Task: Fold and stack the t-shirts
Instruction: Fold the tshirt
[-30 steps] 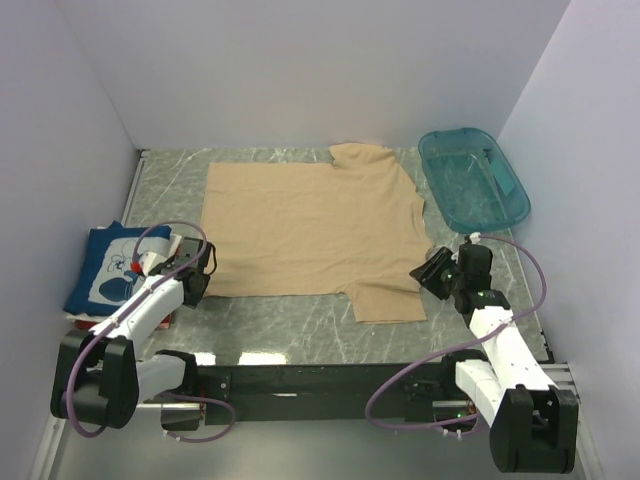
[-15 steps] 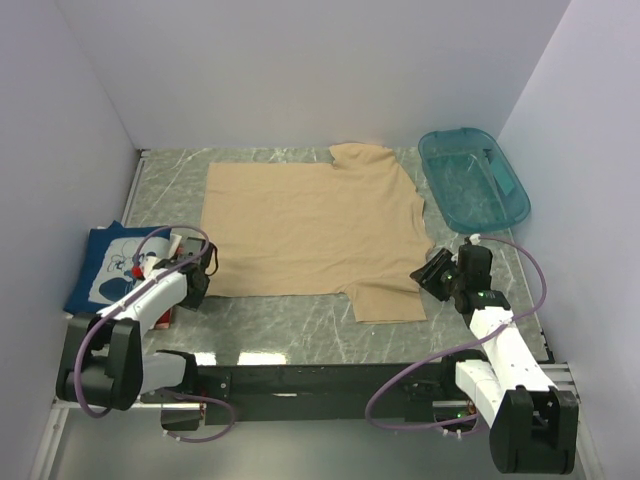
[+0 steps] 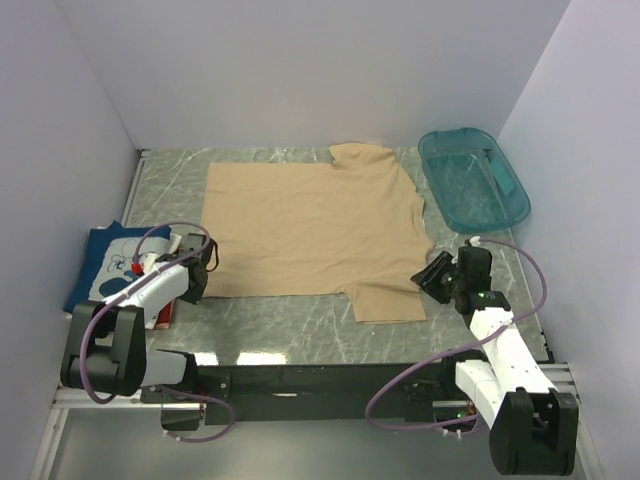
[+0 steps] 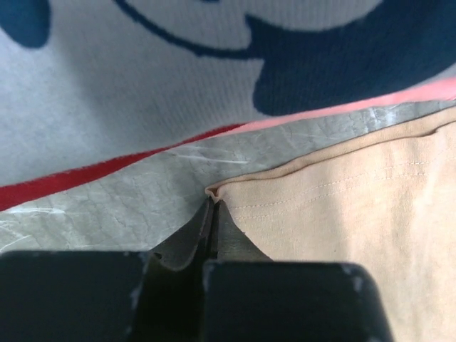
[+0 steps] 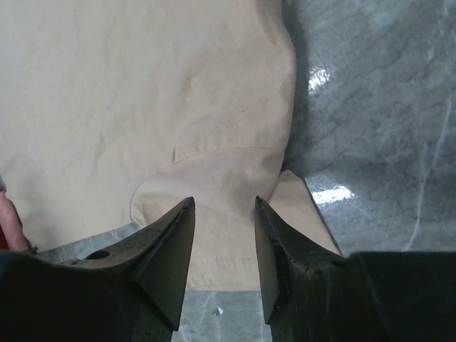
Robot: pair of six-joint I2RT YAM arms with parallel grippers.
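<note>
The tan t-shirt lies spread flat in the middle of the table. My left gripper sits at its near left hem corner. In the left wrist view the left gripper is shut, with the tan t-shirt's corner pinched at the tips. The folded navy t-shirt with the white print lies at the left on a red t-shirt. My right gripper is open; in the right wrist view the right gripper is over the near sleeve of the tan t-shirt, with nothing gripped.
A teal plastic tub stands at the back right beside the tan shirt's far sleeve. White walls close in the table on the left, back and right. Marbled table surface shows along the near edge.
My left gripper has shut on the tan t-shirt's hem corner, and the left arm has shifted a little. The right gripper stays open over the sleeve.
</note>
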